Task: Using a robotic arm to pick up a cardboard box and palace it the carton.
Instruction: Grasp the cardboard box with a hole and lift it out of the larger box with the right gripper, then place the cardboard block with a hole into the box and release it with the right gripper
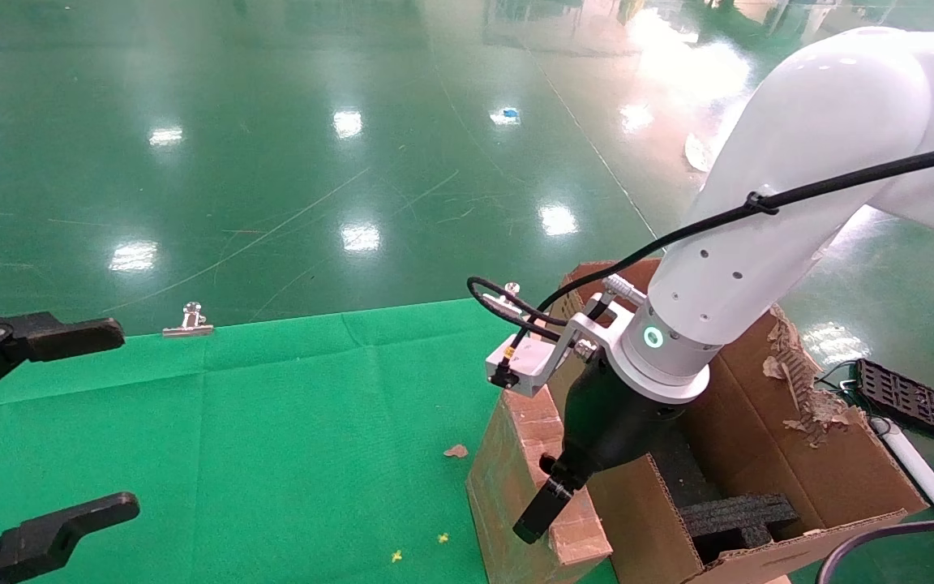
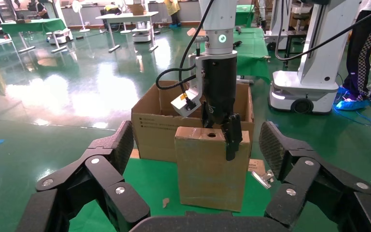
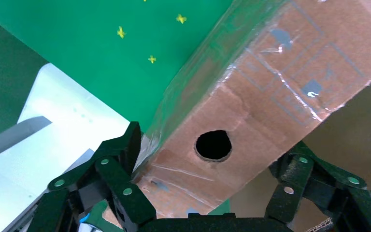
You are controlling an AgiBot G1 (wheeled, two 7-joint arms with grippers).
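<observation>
The small narrow brown cardboard box point(image 1: 536, 478) with a round hole in its taped top is standing upright on the green-clothed bench point(image 1: 272, 422), touching the near left wall of the large brown corrugated carton point(image 1: 767, 454) with black foam inserts. The white-tubed robotic arm's right claw point(image 3: 212, 193) is open around the box's top end, fingers on both sides. The left claw point(image 2: 198, 169) is hanging released over the bench's left side. Lifting too low, the box could be catching the carton's wall and twisting loose.
</observation>
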